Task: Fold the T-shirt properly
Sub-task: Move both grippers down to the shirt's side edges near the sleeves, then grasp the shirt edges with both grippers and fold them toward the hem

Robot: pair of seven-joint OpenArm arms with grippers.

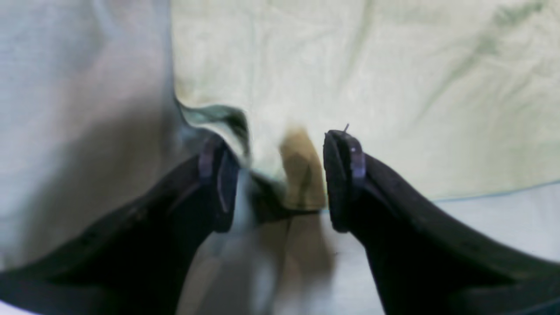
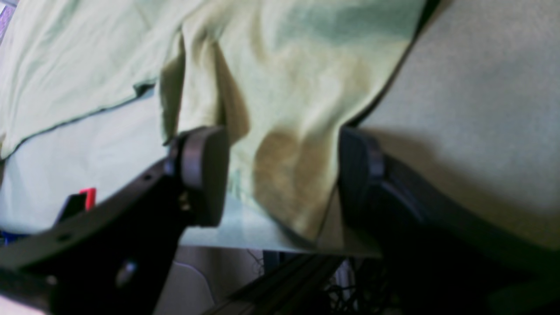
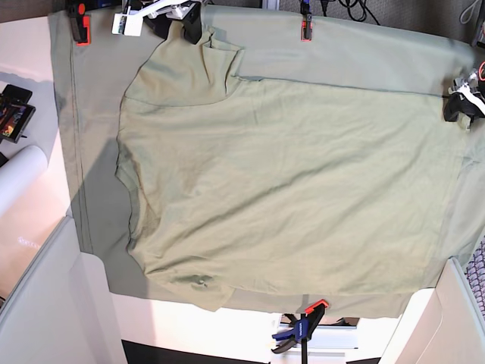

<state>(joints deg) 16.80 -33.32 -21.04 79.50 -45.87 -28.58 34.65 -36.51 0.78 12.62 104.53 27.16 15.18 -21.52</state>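
Note:
The pale sage-green T-shirt (image 3: 288, 189) lies spread flat on the duller green table cloth (image 3: 91, 114). At the far left of the base view my right gripper (image 3: 182, 26) sits at the shirt's upper sleeve. In its wrist view the right gripper (image 2: 280, 175) is open, and a hanging fold of the T-shirt (image 2: 284, 87) lies loose between the pads. On the right, my left gripper (image 3: 458, 106) sits at the shirt's hem corner. The left gripper (image 1: 282, 181) is open astride a raised corner of the T-shirt (image 1: 350, 65), with the fabric not pinched.
Orange clamps (image 3: 79, 23) (image 3: 305, 29) pin the cloth at the far edge, and a blue and orange clamp (image 3: 303, 334) holds the near edge. A white roll (image 3: 19, 178) and a black device (image 3: 15, 110) lie off the table's left side.

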